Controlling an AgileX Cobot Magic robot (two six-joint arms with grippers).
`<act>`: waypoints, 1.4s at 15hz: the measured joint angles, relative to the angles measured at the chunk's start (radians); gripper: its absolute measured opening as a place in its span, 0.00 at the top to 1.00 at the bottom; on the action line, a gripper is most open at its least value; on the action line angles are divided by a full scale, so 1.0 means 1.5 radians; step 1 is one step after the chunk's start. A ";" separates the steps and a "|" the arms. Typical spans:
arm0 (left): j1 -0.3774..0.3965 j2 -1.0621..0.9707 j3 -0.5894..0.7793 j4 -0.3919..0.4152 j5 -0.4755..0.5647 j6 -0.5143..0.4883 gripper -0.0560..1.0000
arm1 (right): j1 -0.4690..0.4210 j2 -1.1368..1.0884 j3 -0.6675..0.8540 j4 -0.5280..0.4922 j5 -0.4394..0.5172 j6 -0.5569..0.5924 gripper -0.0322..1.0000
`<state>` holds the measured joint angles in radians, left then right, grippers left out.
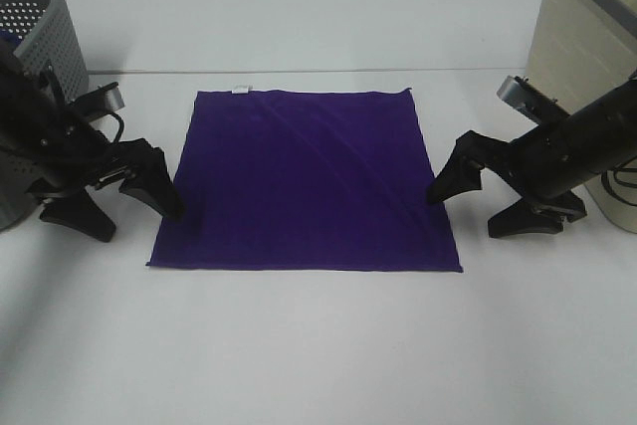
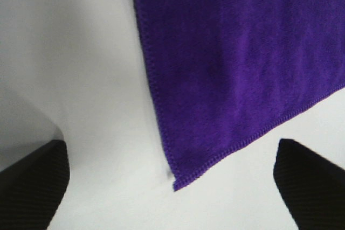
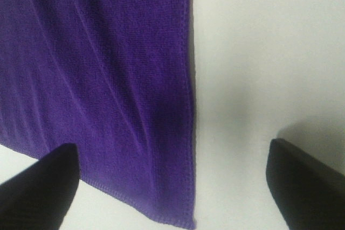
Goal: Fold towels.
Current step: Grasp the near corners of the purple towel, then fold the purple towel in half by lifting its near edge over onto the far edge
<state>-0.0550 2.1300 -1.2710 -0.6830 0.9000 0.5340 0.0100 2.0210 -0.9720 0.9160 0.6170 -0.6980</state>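
While the towel (image 1: 304,181) is lying spread flat and unfolded in the middle of the table (image 1: 318,345), both arms are hanging low at its two side edges. The cloth is showing all four hemmed edges, with a faint diagonal crease running across it and the small white tag (image 1: 240,89) sitting on the far edge near the far-left corner.

The left arm (image 1: 40,136) is holding the left jaws spread wide and empty. In the high view the inner one is pointing down right at the left edge, close to the near-left corner, and the outer one is hanging over bare table. In the left wrist view that corner (image 2: 175,186) is lying in the gap between them.

The right arm (image 1: 582,151) is mirroring this. The right jaws are also gaping wide and gripping nothing, the inner one meeting the right edge and the outer one standing over bare table. The right wrist view is showing the right edge (image 3: 190,106) running down between them.

Bare table is stretching in front of the near edge and behind the far edge. A grey perforated basket (image 1: 50,27) is standing just behind the left arm, and a beige bin (image 1: 587,37) is crowding the right arm from behind.
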 joint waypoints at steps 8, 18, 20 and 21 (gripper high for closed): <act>-0.148 0.025 -0.010 -0.022 -0.065 -0.121 0.21 | 0.113 0.050 -0.071 -0.017 -0.011 0.059 0.24; -0.159 0.037 -0.009 -0.021 -0.075 -0.109 0.94 | 0.124 0.068 -0.090 -0.135 0.110 0.158 0.95; -0.160 0.017 0.003 0.017 -0.060 -0.104 0.94 | 0.124 0.064 -0.085 -0.151 0.147 0.159 0.95; -0.160 0.000 0.005 0.028 -0.045 -0.104 0.94 | 0.124 0.060 -0.082 -0.160 0.162 0.163 0.95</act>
<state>-0.2950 2.1300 -1.2630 -0.6410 0.8320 0.3780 0.1960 2.1110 -1.0950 0.6760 0.8600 -0.4530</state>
